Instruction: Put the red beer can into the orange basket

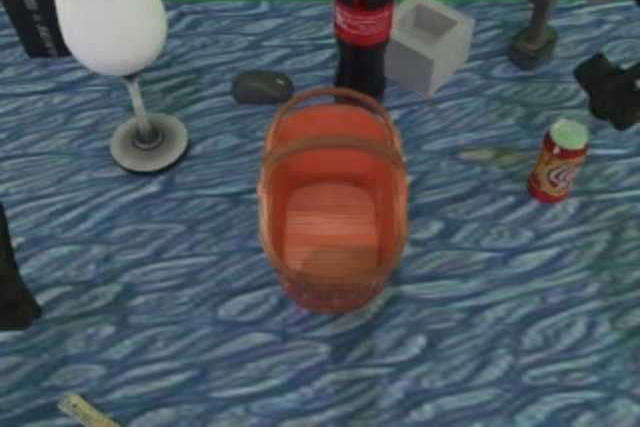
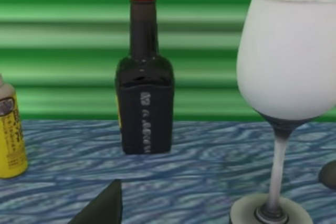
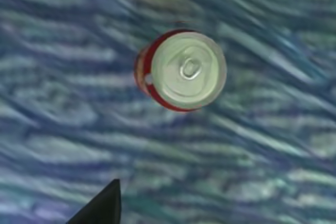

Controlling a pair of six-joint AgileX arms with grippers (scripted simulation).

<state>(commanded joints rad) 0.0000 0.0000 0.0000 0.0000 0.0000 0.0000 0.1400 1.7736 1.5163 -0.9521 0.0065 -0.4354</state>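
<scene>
The red beer can (image 1: 558, 161) is seen standing upright on the blue table (image 1: 480, 327), well to the right of the orange basket (image 1: 333, 209), which sits near the middle of the table with its handle arching across it. The right gripper (image 1: 612, 87) is held just beyond and slightly to the right of the can, above table level and apart from it. In the right wrist view the can's pale top (image 3: 188, 70) is looked down upon almost squarely, so the can's long axis is judged to run nearly along the gripper's line of sight, with the can lying below and a little ahead of the fingers. Only 1 dark fingertip (image 3: 102, 205) is shown there, so how far the right gripper is spread cannot be told; nothing is seen held in it.

The left arm (image 1: 12, 277) is parked at the table's left edge, far from the can, and its fingers' spread cannot be told either. The right arm is clearly the nearer of the 2, and a descent onto the can is judged to be what comes next.
</scene>
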